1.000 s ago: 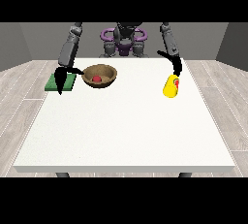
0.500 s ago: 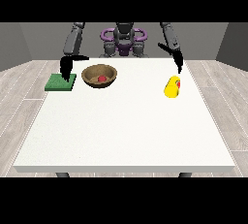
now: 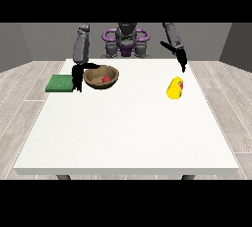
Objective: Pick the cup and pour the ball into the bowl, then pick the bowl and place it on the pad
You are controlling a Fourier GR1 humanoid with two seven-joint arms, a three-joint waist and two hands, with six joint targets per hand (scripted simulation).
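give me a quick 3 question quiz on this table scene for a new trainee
1. True or false: the yellow cup stands upright on the table.
2. Which thing lies nearest the hand at the view's left? A) green pad B) yellow cup C) the table's front edge
3. Fill in: the red ball lies inside the brown ____.

Key
1. False: it lies on its side, apart from the hand at the view's right, which is above it.
2. A: that hand is between the pad and the bowl.
3. bowl
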